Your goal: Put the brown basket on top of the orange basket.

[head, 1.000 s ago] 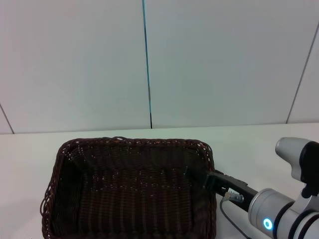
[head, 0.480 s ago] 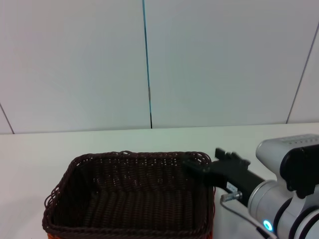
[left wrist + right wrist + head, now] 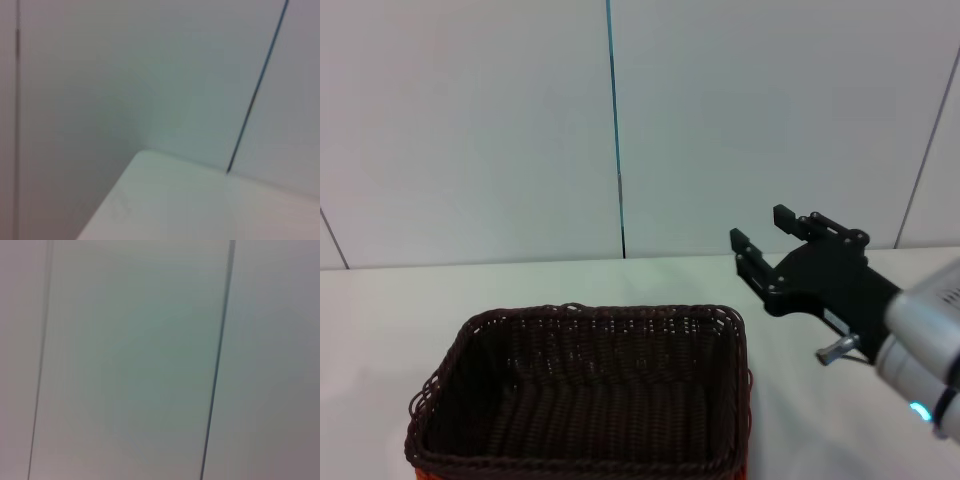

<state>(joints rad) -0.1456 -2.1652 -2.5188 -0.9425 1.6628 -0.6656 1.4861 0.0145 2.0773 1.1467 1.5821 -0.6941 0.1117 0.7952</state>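
Observation:
The brown basket (image 3: 582,395) sits low in the head view, nested on the orange basket, of which only slivers (image 3: 744,470) show under its bottom corners. My right gripper (image 3: 761,227) hangs in the air above and to the right of the basket's far right corner, open and holding nothing. My left gripper is out of view. The wrist views show only wall panels and a bit of table.
The white table (image 3: 820,290) runs back to a pale panelled wall (image 3: 520,130) with a dark vertical seam (image 3: 615,130). In the left wrist view a table corner (image 3: 145,155) meets the wall.
The brown basket dropped down onto the orange basket. My right gripper let go of its right rim, then rose up and to the right, away from it.

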